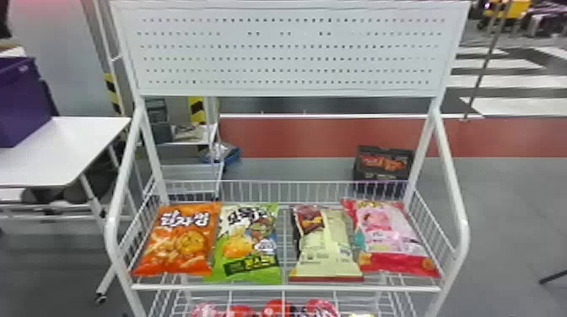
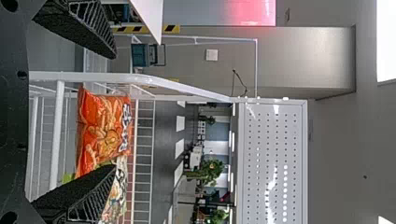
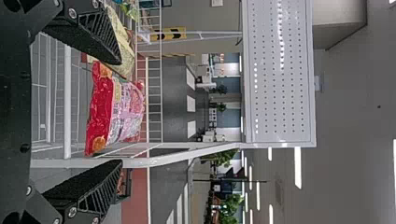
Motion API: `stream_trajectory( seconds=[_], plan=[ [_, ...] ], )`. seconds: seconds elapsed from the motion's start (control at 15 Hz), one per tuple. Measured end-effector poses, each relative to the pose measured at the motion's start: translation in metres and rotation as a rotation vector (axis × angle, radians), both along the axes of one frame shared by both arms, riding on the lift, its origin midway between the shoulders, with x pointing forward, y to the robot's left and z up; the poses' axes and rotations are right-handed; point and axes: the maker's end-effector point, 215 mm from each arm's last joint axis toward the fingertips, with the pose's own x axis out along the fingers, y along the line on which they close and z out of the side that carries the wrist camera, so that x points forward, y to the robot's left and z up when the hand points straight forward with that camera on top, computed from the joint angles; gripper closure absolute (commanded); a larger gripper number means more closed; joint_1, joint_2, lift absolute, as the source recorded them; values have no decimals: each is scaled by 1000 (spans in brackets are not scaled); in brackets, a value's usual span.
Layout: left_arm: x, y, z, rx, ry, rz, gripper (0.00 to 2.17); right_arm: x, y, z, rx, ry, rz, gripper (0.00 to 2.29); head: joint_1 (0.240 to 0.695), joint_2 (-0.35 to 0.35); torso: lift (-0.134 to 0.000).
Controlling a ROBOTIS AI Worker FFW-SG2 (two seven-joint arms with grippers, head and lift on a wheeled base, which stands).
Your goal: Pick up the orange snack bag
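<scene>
The orange snack bag (image 1: 179, 240) lies at the far left of the rack's upper wire basket, beside a green bag (image 1: 249, 242). In the left wrist view, my left gripper (image 2: 115, 112) is open, its two black fingers wide apart with the orange snack bag (image 2: 102, 128) farther off between them, not touched. My right gripper (image 3: 122, 112) stands open in the right wrist view, and a pink and red bag (image 3: 116, 109) shows beyond its fingers, apart from them.
A cream bag (image 1: 325, 244) lies in the basket's right half. White side rails (image 1: 453, 202) flank the basket, and a perforated panel (image 1: 291, 50) rises behind it. Red packages (image 1: 276, 308) are on the lower shelf. A white table (image 1: 63, 156) stands at left.
</scene>
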Motion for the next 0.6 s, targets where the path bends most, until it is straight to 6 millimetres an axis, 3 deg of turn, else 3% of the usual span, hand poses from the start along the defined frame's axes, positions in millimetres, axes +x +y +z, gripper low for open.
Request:
stream_trajectory(
  seconds=[0.6],
  plan=[
    [0,0,-1,1,2,1,39,0,-1,0,0,-1,-2,140,499,0,0]
  ],
)
